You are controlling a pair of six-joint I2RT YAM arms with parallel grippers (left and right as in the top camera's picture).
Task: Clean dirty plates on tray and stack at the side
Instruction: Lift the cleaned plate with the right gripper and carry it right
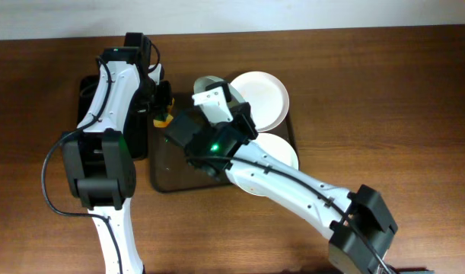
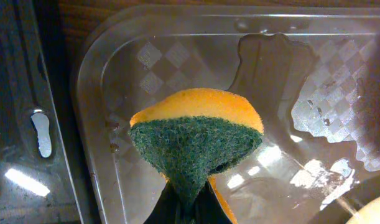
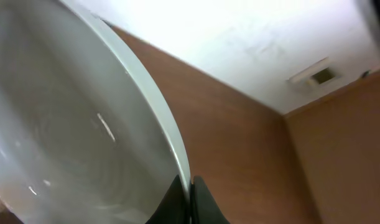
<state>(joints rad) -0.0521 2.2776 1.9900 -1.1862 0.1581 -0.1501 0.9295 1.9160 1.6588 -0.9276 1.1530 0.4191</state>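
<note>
My right gripper (image 3: pixel 191 193) is shut on the rim of a white plate (image 3: pixel 65 137) and holds it tilted up on edge. From overhead this held plate (image 1: pixel 206 81) is over the back of the dark brown tray (image 1: pixel 165 173), by the right gripper (image 1: pixel 219 99). My left gripper (image 2: pixel 190 208) is shut on an orange sponge with a green scouring face (image 2: pixel 196 137), above the tray's back left corner (image 2: pixel 177 62). Overhead, the left gripper (image 1: pixel 164 113) is just left of the held plate. A second plate (image 1: pixel 262 99) lies at the tray's back right. A third plate (image 1: pixel 284 152) is partly hidden under my right arm.
A smaller glossy black tray (image 1: pixel 87 91) lies left of the brown tray, under my left arm, and shows at the left edge of the left wrist view (image 2: pixel 28 124). Bare wooden table (image 1: pixel 384 114) stretches to the right.
</note>
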